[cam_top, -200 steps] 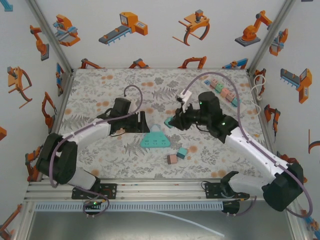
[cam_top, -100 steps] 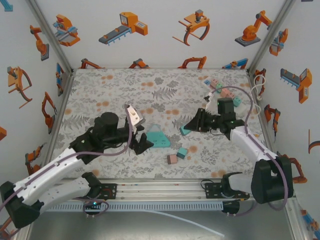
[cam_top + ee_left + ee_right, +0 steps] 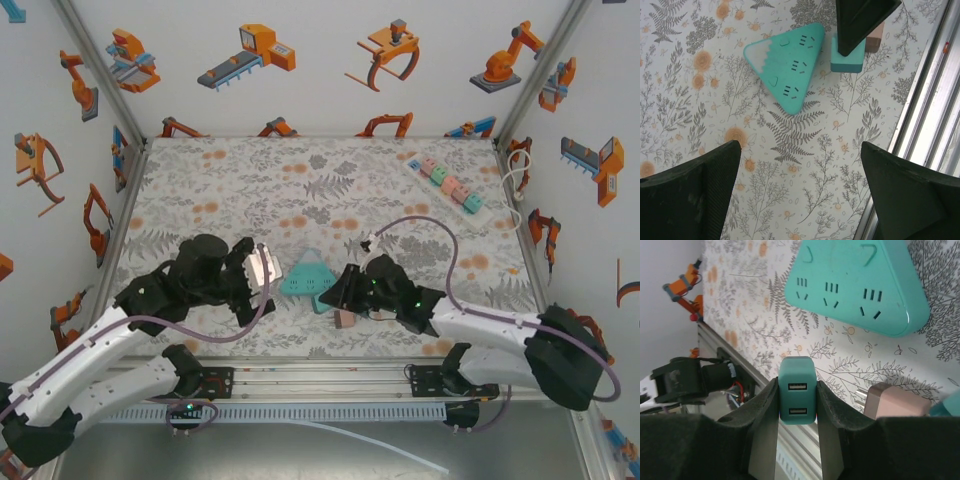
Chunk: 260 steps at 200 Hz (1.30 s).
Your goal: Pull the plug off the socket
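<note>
Plug (image 3: pixel 797 399): teal USB adapter, clamped between the two fingers of the right gripper (image 3: pixel 797 385), USB ports facing the wrist camera. It is out of the socket (image 3: pixel 855 285), sitting just beside the socket's long edge with a clear gap between them. It hangs above the worktop (image 3: pixel 250 180), not touching it.

Socket is the teal triangular block, flat on the floral worktop, near centre in the top view and between the two arms. Outlet slots face up.

Left gripper (image 3: pixel 799 165): released, fingers spread wide, nothing between them. It hovers over bare worktop, near the socket and apart from it. In its wrist view the socket is up top, with the right gripper's finger (image 3: pixel 860 20) coming down onto the plug just beside it.

A pink plug (image 3: pixel 895 402) lies loose on the worktop right next to the held one, on the near-edge side. A white power strip (image 3: pixel 445 183) with coloured plugs sits at the far right, well apart.
</note>
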Each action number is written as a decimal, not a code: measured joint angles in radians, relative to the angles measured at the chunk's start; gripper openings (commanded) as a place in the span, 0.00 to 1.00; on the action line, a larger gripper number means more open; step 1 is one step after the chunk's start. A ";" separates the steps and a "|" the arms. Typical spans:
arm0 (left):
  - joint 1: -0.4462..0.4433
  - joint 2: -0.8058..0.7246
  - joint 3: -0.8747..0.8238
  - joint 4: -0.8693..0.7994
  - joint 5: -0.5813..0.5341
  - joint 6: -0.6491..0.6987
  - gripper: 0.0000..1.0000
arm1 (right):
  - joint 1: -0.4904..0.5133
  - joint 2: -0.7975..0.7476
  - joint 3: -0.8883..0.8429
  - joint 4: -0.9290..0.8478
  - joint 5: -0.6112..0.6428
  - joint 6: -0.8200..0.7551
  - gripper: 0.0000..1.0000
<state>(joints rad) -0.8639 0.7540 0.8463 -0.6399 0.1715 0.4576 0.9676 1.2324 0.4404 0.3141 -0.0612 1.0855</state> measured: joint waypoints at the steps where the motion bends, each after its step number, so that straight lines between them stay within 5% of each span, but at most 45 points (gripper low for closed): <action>1: 0.000 -0.001 -0.001 0.000 0.000 0.001 0.97 | 0.002 0.003 0.000 0.002 0.003 0.001 0.00; 34: 0.000 -0.033 -0.022 -0.003 -0.020 0.006 0.97 | 0.066 0.115 0.000 0.059 0.064 0.053 0.05; 112: 0.000 -0.020 -0.024 0.001 -0.048 0.009 0.97 | 0.129 0.219 0.057 0.084 0.108 0.111 0.36; 260: 0.000 -0.025 -0.024 0.003 -0.070 0.008 0.97 | 0.162 0.032 0.089 -0.234 0.198 0.038 0.44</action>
<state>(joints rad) -0.8635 0.7292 0.8223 -0.6373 0.1017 0.4652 1.1294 1.2648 0.5297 0.0803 0.1364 1.1236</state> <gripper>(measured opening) 0.972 0.436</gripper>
